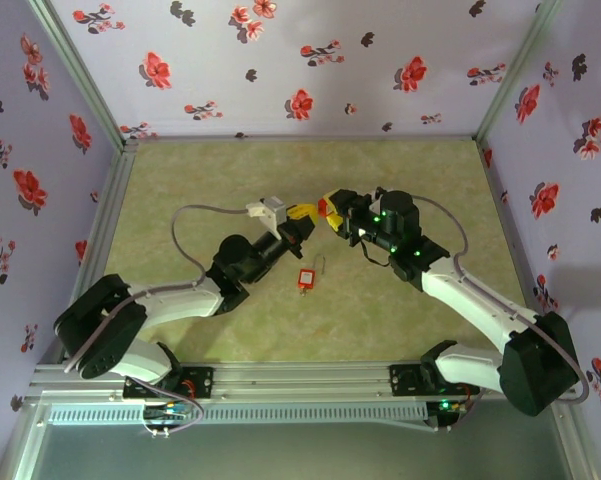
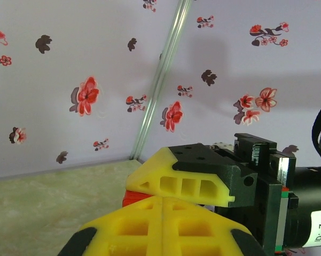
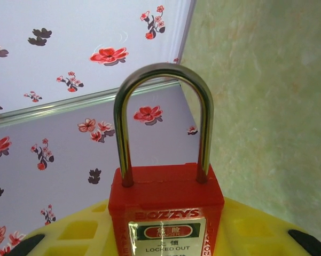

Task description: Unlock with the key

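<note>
Desk (image 1: 200,190): pale green mottled top, metal rail (image 1: 280,380) along the near edge. Lying flat on it, roughly mid-desk, slightly toward the near edge: one red padlock (image 1: 306,279) with its shackle open, metal end angled far-right.

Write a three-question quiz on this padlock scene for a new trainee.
1. Multiple choice: What is the right hand holding?
A) a red padlock
B) a screwdriver
C) nothing

2. True or false: A second red padlock lies on the table between the two arms, in neither hand.

3. Fill in the blank: Both legs of the shackle sit in the padlock's body, so the shackle is ____.

Key:
1. A
2. True
3. closed
</note>
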Action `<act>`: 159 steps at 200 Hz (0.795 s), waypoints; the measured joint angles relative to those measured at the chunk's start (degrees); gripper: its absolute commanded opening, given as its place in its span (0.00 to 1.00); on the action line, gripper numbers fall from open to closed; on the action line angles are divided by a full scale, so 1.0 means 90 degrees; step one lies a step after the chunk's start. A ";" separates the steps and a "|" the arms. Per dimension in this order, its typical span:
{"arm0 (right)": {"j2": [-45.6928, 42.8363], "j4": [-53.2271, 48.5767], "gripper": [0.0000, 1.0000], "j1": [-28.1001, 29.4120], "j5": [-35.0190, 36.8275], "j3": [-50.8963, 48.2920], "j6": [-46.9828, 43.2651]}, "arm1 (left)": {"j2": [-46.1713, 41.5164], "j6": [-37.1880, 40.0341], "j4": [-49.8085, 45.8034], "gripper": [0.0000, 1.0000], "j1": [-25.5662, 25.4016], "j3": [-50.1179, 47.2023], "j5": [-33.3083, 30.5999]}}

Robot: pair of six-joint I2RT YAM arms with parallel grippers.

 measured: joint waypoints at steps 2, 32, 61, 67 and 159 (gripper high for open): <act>0.0000 -0.0007 0.00 0.0000 0.0007 0.0000 0.0000 | 0.0012 0.0019 0.0007 0.00 -0.0007 0.0007 -0.0010; 0.0000 -0.0075 0.00 -0.0041 0.0121 -0.0007 0.0000 | 0.0262 0.0219 0.0202 0.00 -0.0102 0.0070 -0.0153; 0.0000 -0.0221 0.00 -0.0066 0.0296 -0.0007 -0.0002 | 0.0551 0.0316 0.0437 0.00 -0.0199 0.0143 -0.0291; 0.0000 -0.0265 0.00 -0.0073 0.0321 -0.0007 -0.0002 | 0.0612 0.0316 0.0495 0.00 -0.0214 0.0143 -0.0308; -0.0027 -0.0704 0.00 -0.0151 0.0678 -0.0024 -0.0153 | 0.1404 -0.0080 0.1120 0.00 -0.0398 0.0466 -0.0158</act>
